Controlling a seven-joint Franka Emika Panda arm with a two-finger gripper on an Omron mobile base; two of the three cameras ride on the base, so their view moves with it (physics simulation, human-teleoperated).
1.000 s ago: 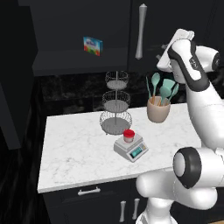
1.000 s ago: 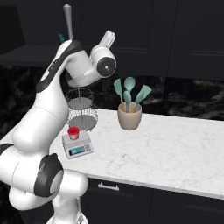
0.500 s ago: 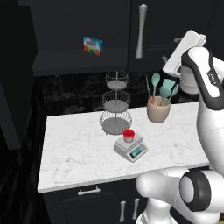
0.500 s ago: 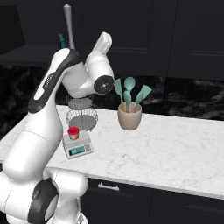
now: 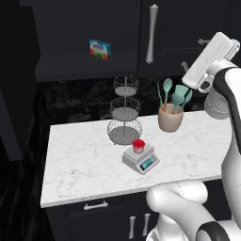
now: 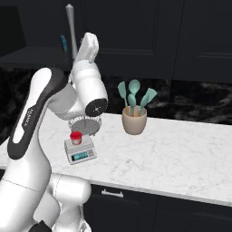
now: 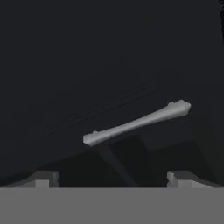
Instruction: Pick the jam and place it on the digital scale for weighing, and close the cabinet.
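Sitting on the digital scale (image 5: 141,160), the jam (image 5: 138,146) is done; the tool (image 7: 113,177), wide open and empty, should push the cabinet (image 5: 188,28) shut gently.

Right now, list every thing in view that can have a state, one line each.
jam: upright, lid on, standing on the scale.
digital scale: on the counter, display lit, loaded with the jam.
cabinet: door with the silver handle looks shut; the shelf with the blue box stands open.
gripper: open, empty, facing the cabinet handle.
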